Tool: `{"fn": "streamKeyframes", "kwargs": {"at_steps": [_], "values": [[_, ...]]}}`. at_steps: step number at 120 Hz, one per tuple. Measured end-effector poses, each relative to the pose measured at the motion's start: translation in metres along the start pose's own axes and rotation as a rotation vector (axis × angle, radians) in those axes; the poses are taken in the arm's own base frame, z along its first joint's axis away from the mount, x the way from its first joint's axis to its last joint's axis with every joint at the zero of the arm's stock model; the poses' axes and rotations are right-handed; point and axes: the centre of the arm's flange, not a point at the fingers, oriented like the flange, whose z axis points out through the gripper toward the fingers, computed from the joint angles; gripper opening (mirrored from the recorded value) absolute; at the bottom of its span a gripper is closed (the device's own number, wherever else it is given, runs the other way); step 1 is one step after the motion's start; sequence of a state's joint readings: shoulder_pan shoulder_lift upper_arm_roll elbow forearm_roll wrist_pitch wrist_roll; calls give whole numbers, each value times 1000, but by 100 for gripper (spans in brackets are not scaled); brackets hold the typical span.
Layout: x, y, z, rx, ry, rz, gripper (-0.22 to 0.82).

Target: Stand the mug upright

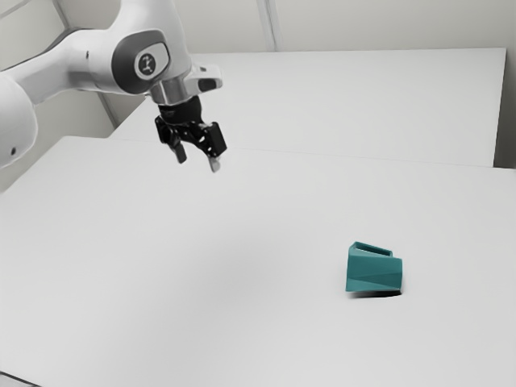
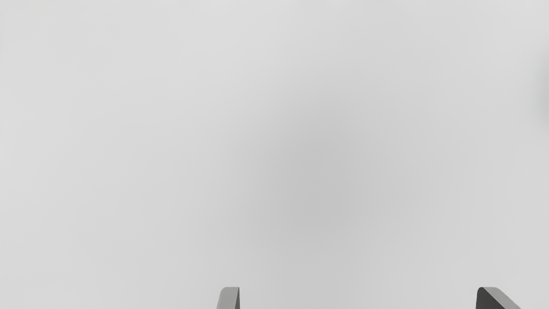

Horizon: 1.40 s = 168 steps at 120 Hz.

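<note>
Mug [image 1: 374,272] on its side, handle [image 1: 375,247] uppermost, on white table [image 1: 185,266].

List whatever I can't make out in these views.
- Inside of the teal mug: hidden in the exterior view by its own walls.
- Side the mug lies on: hidden there by its body.
- Faint grayish smudge: blurred and cut off by an edge in the wrist view; identity unclear.
- Base of the robot arm: cut off by the exterior view's left edge.
</note>
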<state>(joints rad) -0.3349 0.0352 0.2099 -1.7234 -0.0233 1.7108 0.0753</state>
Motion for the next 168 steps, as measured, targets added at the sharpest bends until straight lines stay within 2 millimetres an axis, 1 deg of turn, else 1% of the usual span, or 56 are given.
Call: {"fn": "streamKeyframes", "kwargs": {"at_steps": [17,21,31,46,54,69,77,84,88,91,93,96,100,102,105,108,110,113,126,136,146,168], "values": [[4,-19,-3,0,57,-15,60],[3,-20,2,-1,63,-19,60],[-4,-20,26,-45,68,-39,60],[-4,-20,66,-125,87,-105,60],[-3,-20,77,-152,101,-150,60],[-10,-14,100,-243,138,-262,60],[-5,-12,107,-286,175,-322,60],[5,-9,120,-307,194,-365,60],[11,4,127,-315,202,-368,61],[15,25,131,-324,205,-350,61],[17,45,134,-331,204,-329,61],[17,81,139,-342,198,-287,60],[14,131,147,-356,185,-226,60],[12,153,151,-361,179,-200,60],[8,178,155,-368,173,-174,60],[5,193,159,-373,172,-162,60],[5,198,161,-376,172,-162,60],[5,201,163,-379,175,-170,60],[11,193,178,-387,174,-230,60],[14,196,189,-386,172,-252,60],[14,209,197,-389,177,-252,60],[16,248,214,-410,187,-254,59]]}}
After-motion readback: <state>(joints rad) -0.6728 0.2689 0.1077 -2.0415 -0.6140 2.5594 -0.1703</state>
